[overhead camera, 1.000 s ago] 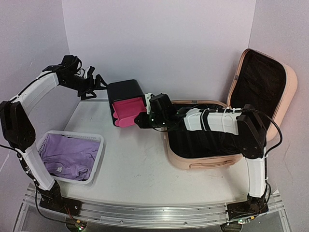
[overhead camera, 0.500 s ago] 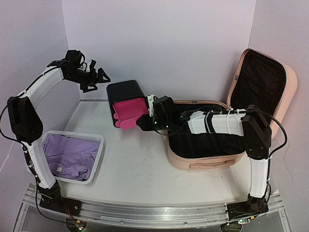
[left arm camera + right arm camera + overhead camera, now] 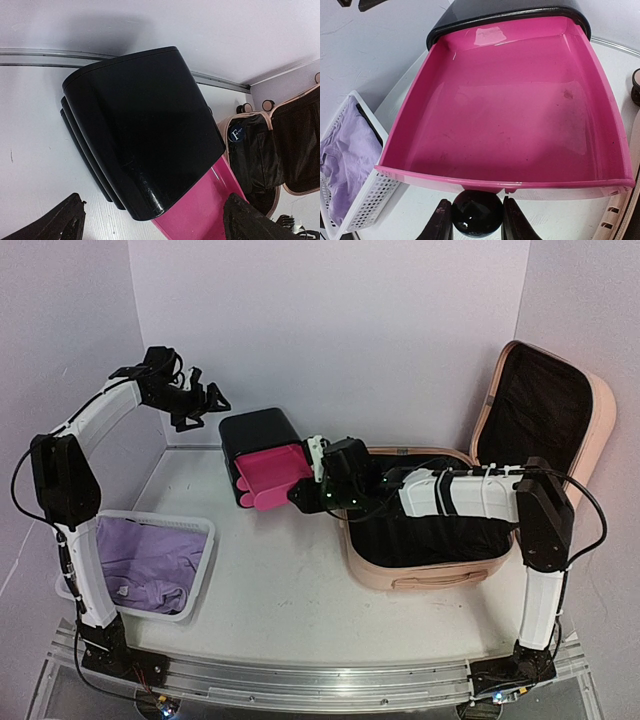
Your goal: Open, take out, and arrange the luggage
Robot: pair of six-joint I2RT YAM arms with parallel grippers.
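Luggage (image 3: 425, 577) lies open on the right side of the table (image 3: 280, 590). Its lower half is flat on the table, and its lid (image 3: 545, 405) stands up at the right wall and shows black lining. The right arm reaches over the lower half to the left, toward the black box (image 3: 145, 135) at the back of the table. A pink drawer (image 3: 510, 115) stands partly out of this box. The right gripper (image 3: 308, 490) is closed on the round black knob (image 3: 476, 218) at the front edge of the drawer, with one finger on each side of it. The left gripper (image 3: 207, 400) hangs in the air above and left of the box. Its fingers are wide apart and hold nothing. A white basket (image 3: 203, 570) with a purple cloth (image 3: 145, 560) in it is at the near left of the table, well apart from the luggage.
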